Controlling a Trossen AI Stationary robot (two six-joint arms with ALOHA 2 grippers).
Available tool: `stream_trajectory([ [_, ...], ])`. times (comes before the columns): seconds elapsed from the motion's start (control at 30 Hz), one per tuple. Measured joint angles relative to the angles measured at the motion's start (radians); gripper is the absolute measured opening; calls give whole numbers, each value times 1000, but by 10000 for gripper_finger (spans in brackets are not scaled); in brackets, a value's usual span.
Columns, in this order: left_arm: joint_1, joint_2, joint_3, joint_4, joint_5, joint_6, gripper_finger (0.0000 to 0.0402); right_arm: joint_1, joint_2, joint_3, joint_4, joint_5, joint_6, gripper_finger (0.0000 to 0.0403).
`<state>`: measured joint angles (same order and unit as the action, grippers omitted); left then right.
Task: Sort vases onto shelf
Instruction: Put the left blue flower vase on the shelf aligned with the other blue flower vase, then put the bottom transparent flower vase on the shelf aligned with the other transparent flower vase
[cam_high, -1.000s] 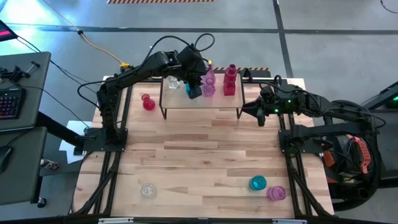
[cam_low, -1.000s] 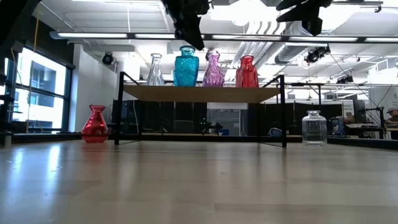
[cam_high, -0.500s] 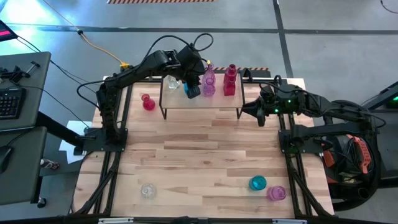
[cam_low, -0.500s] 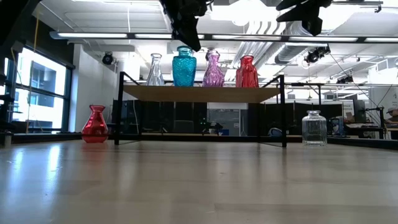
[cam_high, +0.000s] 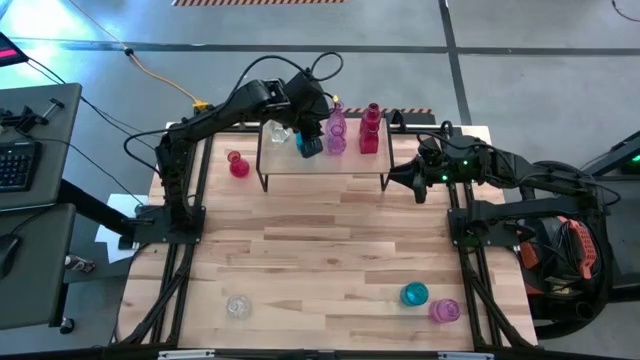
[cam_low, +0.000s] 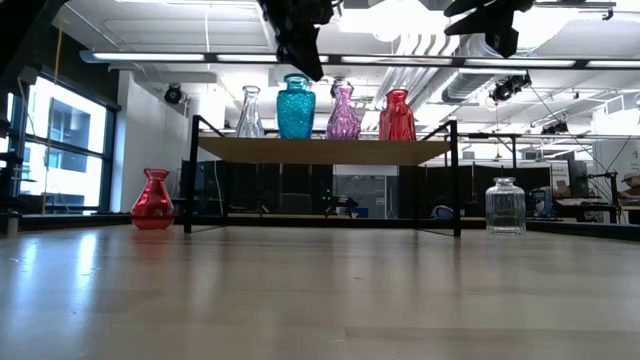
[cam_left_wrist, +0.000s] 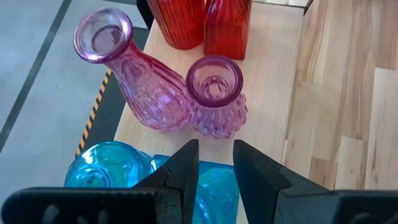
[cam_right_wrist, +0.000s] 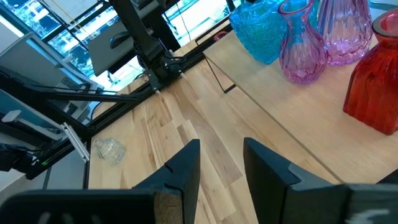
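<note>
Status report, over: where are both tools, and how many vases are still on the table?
Left tool above teal vase on shelf, empty. Right tool waits beside shelf, empty. Four vases left on tabletop. Nothing in the way.

A lab: exposed ceiling ducts (cam_low: 420, 45), black equipment racks (cam_low: 560, 170).

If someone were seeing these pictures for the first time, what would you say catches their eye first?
Most striking is the row of coloured glass vases on the shelf at the far side of the table: a clear one, a teal one, a pink-purple one and a red one. The left gripper hangs just above the teal vase, its fingers a little apart and holding nothing. A lone red vase stands on the tabletop beside the shelf.
</note>
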<state>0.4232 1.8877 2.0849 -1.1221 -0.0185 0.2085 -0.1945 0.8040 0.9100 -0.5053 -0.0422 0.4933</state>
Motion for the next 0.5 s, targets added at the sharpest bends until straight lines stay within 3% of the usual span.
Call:
stream_trajectory([
  [0.23, -6, -8, 3, 0, -1, -15, 92, 0, 0, 0, 0, 0, 1, 103],
  [0.5, -43, -99, 4, -46, -34, -16, 92, 0, 0, 0, 0, 1, 3, 103],
])
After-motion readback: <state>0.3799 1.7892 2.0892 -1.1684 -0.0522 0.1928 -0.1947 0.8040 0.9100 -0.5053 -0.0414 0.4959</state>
